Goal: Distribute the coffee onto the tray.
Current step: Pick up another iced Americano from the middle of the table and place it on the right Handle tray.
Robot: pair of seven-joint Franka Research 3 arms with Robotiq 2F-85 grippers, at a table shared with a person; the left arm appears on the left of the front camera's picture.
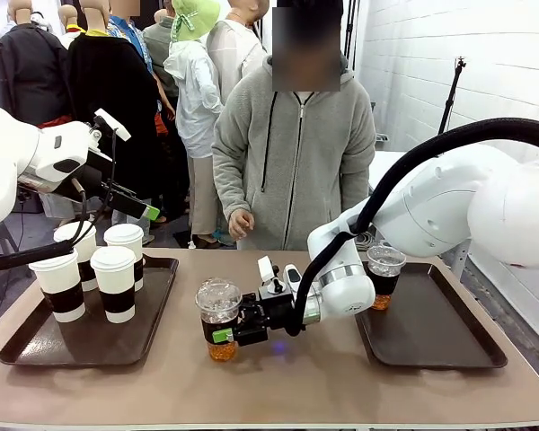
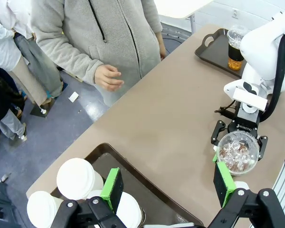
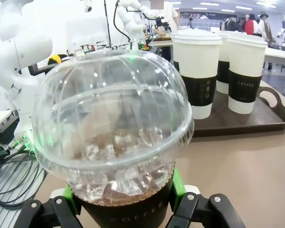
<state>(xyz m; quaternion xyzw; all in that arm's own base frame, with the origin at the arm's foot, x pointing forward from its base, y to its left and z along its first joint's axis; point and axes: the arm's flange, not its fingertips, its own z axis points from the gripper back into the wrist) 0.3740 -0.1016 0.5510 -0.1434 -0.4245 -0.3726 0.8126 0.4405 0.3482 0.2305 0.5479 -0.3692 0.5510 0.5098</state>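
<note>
We are judging the job as partly done. One iced cup is standing on the right tray, at its far-left corner by the arm. Four paper cups are sitting bunched on the left tray. The second iced cup is on the bare table between the trays, so it, and perhaps the paper cups, are waiting to be moved.

Our right gripper is clasping that cup around its dark sleeve, green pads pressing both sides, as the right wrist view shows. The cup's base seems to be resting on the table or just above it; we cannot tell which.

Our left gripper is hanging spread wide above the left tray's near edge, holding nothing and touching nothing.

A person is standing across the table, hands away from the cups.
</note>
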